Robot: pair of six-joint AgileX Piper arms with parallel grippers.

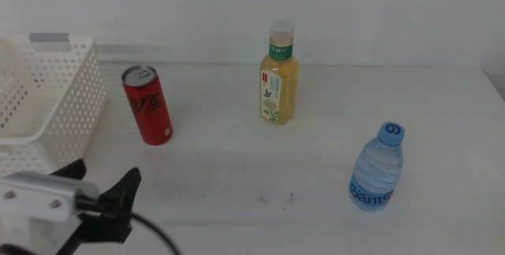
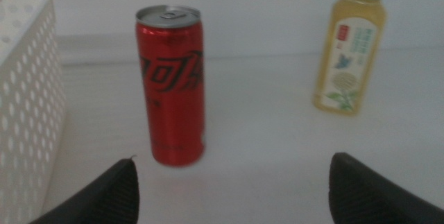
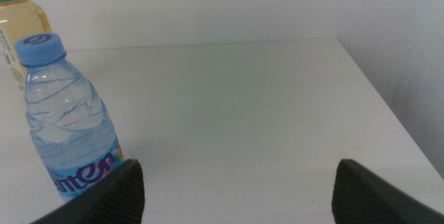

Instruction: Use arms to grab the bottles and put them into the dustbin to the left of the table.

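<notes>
A red soda can (image 1: 147, 105) stands upright on the white table (image 1: 237, 168), just right of the white perforated dustbin (image 1: 47, 97). My left gripper (image 1: 104, 173) hovers open near the table's front left, short of the can (image 2: 172, 85), which shows between and beyond its jaws. The yellow tea bottle (image 1: 279, 77) stands at the back middle. At the right stands the clear water bottle (image 1: 379, 168) with its blue cap. My right gripper (image 3: 239, 196) is out of the middle view; its wrist view shows it open, with the water bottle (image 3: 66, 120) just beyond one jaw.
The dustbin wall (image 2: 28, 99) stands close beside the can. The tea bottle (image 2: 350, 50) stands further back; the right wrist view catches it too (image 3: 21, 23). The table's right edge (image 3: 388, 113) runs near the right gripper. Tiny dark specks (image 1: 276, 200) mark the table's front middle.
</notes>
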